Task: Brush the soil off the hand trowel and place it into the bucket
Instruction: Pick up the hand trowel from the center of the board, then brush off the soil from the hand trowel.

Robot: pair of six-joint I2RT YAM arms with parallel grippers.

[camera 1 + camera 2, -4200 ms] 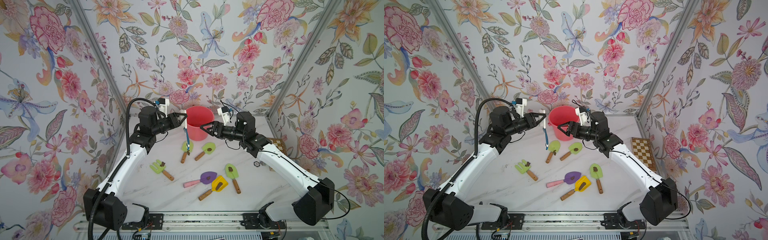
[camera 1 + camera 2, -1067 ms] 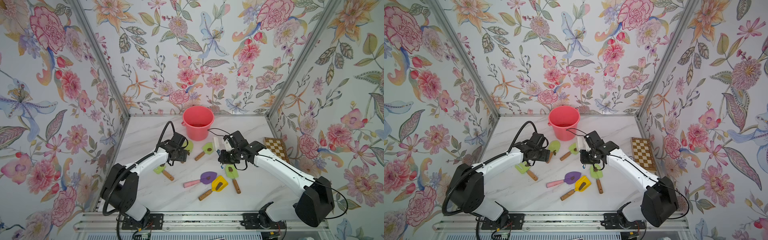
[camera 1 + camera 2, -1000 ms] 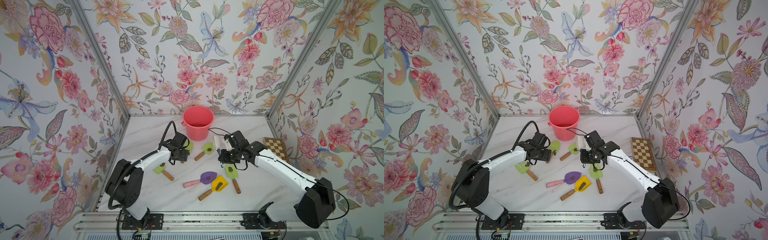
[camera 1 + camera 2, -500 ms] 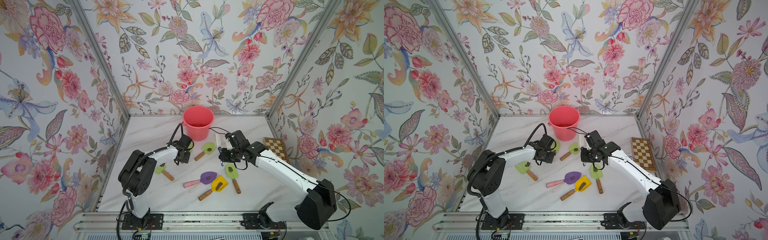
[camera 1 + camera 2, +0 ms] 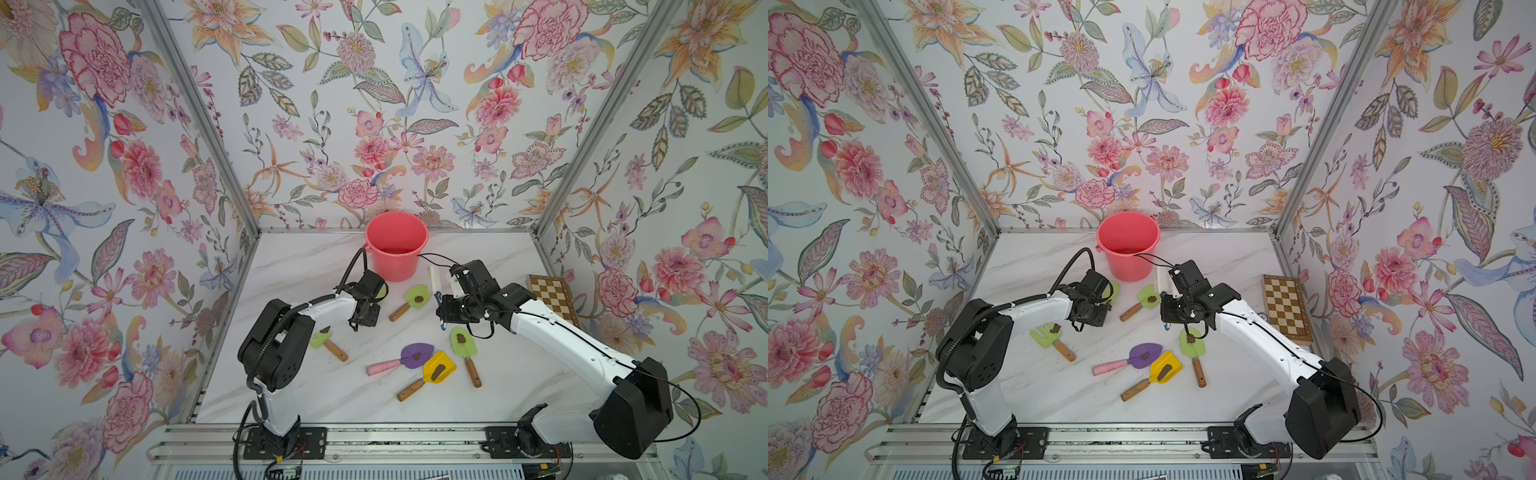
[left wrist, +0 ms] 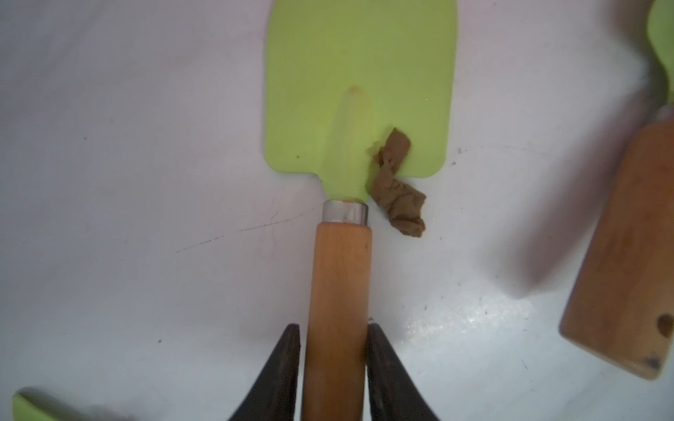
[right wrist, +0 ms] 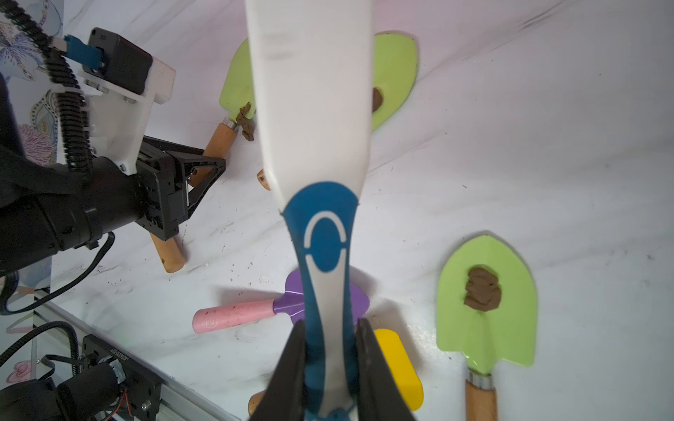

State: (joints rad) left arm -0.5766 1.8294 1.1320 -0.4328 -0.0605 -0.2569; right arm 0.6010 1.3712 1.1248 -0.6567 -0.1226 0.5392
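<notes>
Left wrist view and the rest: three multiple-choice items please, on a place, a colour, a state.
1. Where is the soil lump on the green trowel in the left gripper? A blade tip; B blade base, by the neck; C handle.
2. The purple trowel's handle is: A pink; B wooden; C blue.
3. The right gripper is: A open; B shut on a trowel; C shut on the brush.
B: lump straddles the blade's back edge. A: pink in both top views. C: fingers clamp its handle.
</notes>
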